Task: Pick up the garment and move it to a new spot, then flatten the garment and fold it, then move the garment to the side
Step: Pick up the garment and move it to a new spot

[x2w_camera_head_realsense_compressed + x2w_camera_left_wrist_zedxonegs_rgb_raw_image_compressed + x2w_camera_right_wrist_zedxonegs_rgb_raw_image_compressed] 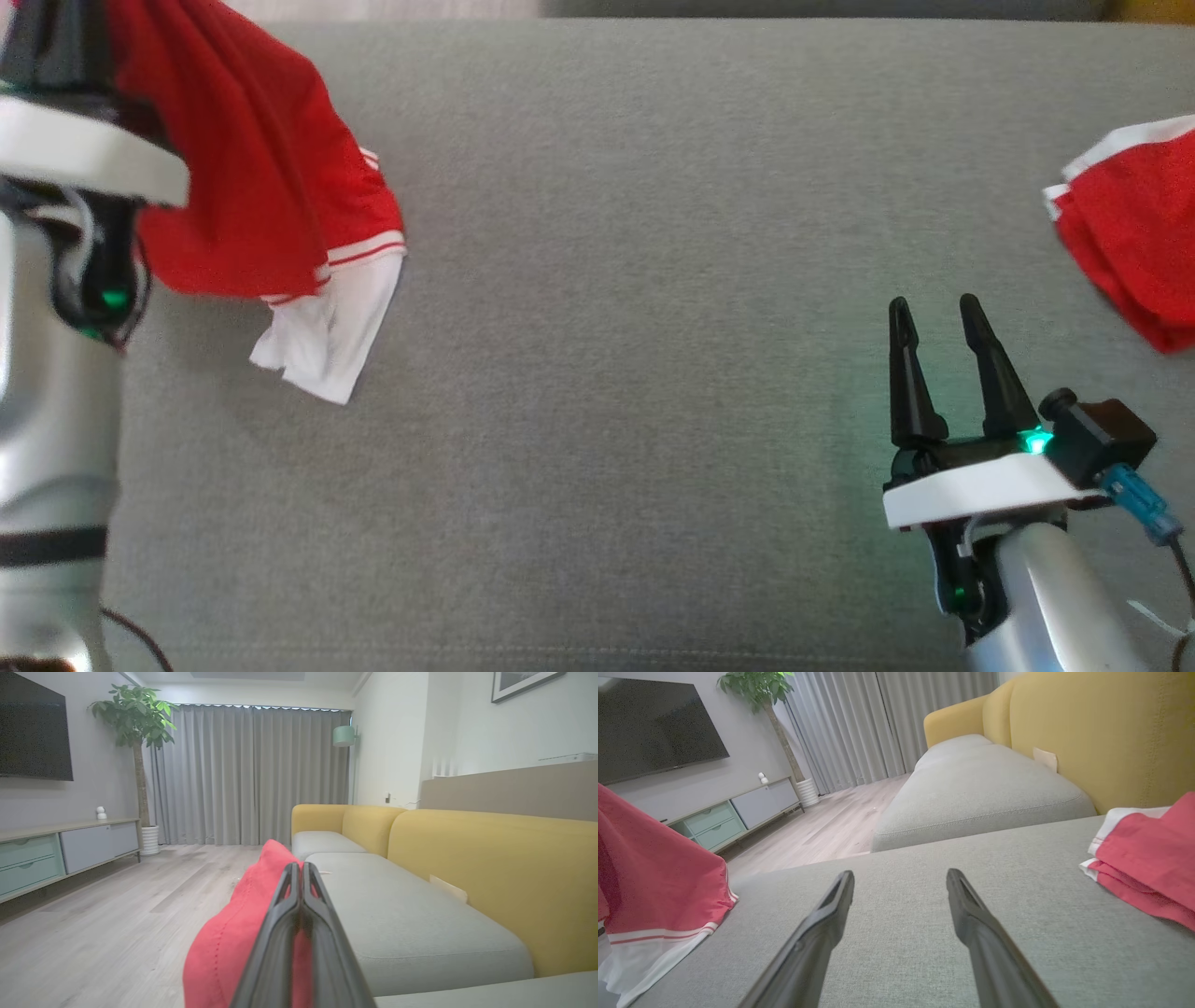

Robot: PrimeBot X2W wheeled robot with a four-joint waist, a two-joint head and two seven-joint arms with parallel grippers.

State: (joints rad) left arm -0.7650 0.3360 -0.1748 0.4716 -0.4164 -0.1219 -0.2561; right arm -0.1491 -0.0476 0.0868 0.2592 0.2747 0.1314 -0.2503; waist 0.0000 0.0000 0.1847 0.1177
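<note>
Left tool [299, 865]: two long dark fingers clenched together on a fold of red cloth, bottom centre of the left wrist view.
Right tool [934, 303]: released, its fingers spread with nothing between them, lower right of the head view, over the grey seat.
Garment: the red fabric garment with white striped hem [252, 159] hangs from the left tool in the upper left of the head view. Its white hem reaches down to the seat, though I cannot tell whether it touches.
Other cloth: a bunched red cloth with white edge [1134, 233] lies at the right edge of the head view, well apart from the garment.
Seat: the grey woven sofa seat [607, 280] spans the head view.
Behind: a yellow padded sofa back [490, 868] is at the right of the left wrist view, and grey curtains [247, 770] are at top centre.
</note>
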